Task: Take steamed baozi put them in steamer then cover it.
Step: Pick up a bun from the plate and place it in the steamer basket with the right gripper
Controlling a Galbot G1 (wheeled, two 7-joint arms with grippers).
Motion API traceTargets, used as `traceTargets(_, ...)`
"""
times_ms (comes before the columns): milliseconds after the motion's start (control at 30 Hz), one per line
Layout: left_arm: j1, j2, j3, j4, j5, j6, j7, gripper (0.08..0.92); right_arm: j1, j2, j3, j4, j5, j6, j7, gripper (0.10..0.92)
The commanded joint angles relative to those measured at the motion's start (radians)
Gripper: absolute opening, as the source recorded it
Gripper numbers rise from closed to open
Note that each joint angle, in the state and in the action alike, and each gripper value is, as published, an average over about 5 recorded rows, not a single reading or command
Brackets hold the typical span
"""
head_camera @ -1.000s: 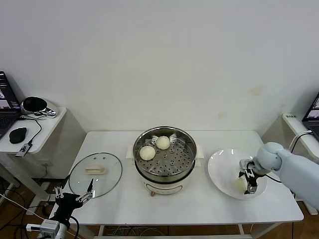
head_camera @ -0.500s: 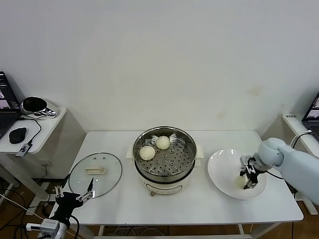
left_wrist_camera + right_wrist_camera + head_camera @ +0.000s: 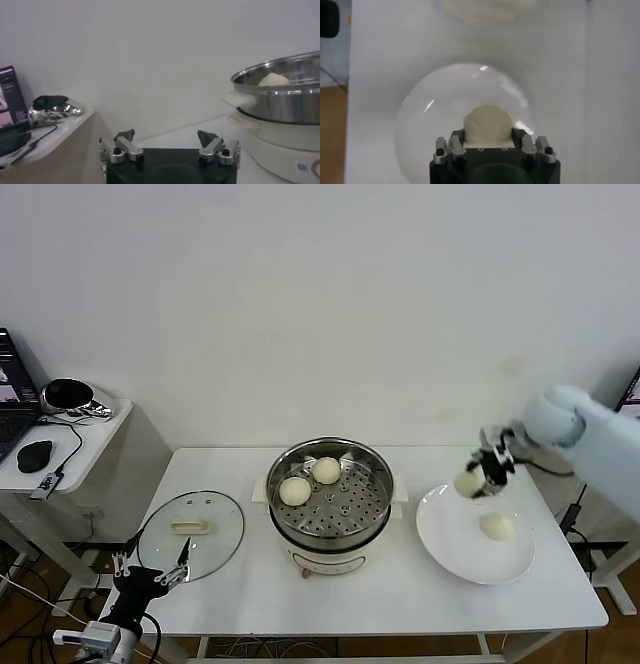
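The steamer [image 3: 330, 496] stands mid-table with two baozi [image 3: 295, 490] [image 3: 327, 470] on its perforated tray. My right gripper [image 3: 474, 480] hangs above the white plate's [image 3: 445, 534] far-left rim, shut on a third baozi [image 3: 464, 484]. The right wrist view shows this bun [image 3: 487, 122] between the fingers, over the plate [image 3: 427, 120]. Another baozi [image 3: 496, 526] lies on the plate. The cover [image 3: 191, 529] lies flat at the table's left. My left gripper [image 3: 150, 577] waits open above the table's front-left corner. In the left wrist view it [image 3: 166, 135] faces the wall, with the steamer [image 3: 285, 100] off to the right.
A side table [image 3: 95, 434] at far left carries a laptop, a black mouse [image 3: 36, 454], cables and a shiny dark object [image 3: 68, 396]. White table surface [image 3: 400, 594] lies in front of the steamer. A wall stands right behind the table.
My right gripper closed on a baozi on the plate, then lifted it up and left toward the steamer. One bun stays on the plate. The left arm has not moved.
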Motion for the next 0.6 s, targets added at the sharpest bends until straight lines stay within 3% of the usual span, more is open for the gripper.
traceTargets(33,0.001,0.000,-0.002,-0.007,-0.002,0.000,0.000,0.823,0.289,0.260,-0.185,0.030,0.164,0.040,0.031,0.585)
traceTargets(333,0.003,-0.011,-0.012,-0.016,-0.005,-0.002,0.001,0.823,0.215,0.522,-0.245,-0.021,0.155,0.242,0.064,0.585)
traceTargets(600,0.005,-0.016,-0.023,-0.019,-0.011,-0.001,0.001,0.823,0.154,0.605,-0.312,-0.087,0.062,0.420,0.026,0.593)
